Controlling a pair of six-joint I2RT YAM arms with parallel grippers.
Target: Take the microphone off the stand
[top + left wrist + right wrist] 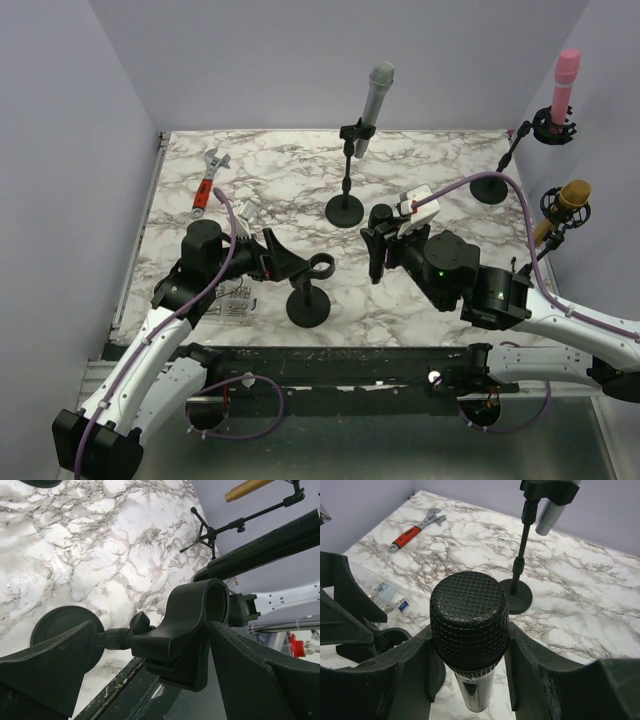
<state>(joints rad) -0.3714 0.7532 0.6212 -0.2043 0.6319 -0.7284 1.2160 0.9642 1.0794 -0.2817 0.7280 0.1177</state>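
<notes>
- Right gripper (378, 250): clamped on the microphone (469, 625); the mesh head stands up between its fingers.
- Left gripper (152, 632): fingers flank the clip (200, 615) of the short stand (307, 305); they do not press on it.
- Progress: the clip ring is empty; the microphone lies just past the left gripper's right finger, apart from the clip; removal looks done; what remains, by judgement, is carrying it clear and setting it down.
- Beyond the right gripper: a grey microphone (377, 92) sits in a tall stand; farther left lies a wrench (207, 185).
- Hidden: from above, the right gripper covers most of the held microphone's body.
</notes>
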